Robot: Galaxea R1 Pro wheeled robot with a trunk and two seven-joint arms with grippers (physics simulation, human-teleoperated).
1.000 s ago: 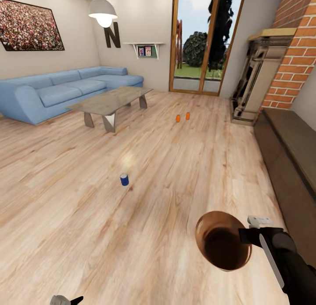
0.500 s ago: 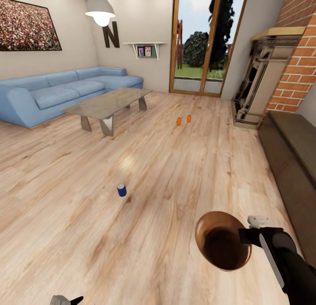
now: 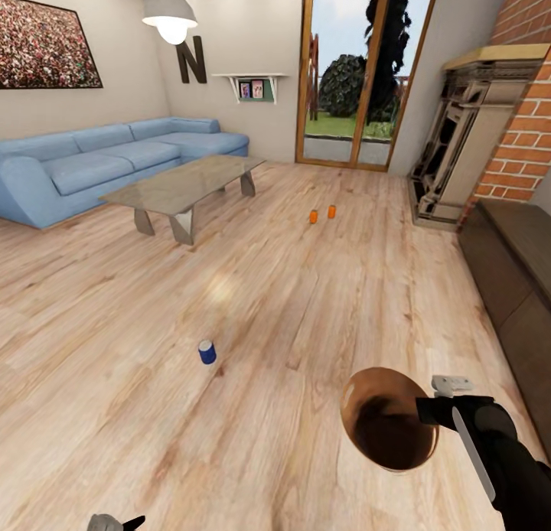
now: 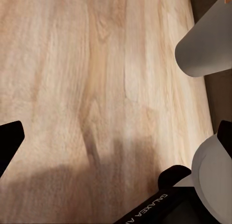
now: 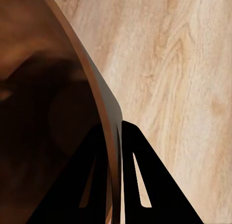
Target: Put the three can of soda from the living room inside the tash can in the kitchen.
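Living room wood floor (image 3: 321, 301), wide open. Right gripper (image 5: 118, 137) pinches the tash can (image 3: 386, 428) rim, can tilted. Left gripper (image 4: 116, 141) spread wide, empty. Two orange soda cans (image 3: 322, 213) far ahead; blue can (image 3: 207, 352) nearer.

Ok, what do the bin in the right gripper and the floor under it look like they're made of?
The bin looks like glossy copper-brown metal or plastic: its rim catches a bright sheen. It is thin-walled where the right gripper fingers pinch it. The floor looks like pale wood planks, with grain, board seams and a soft lamp reflection, so a satin finish.
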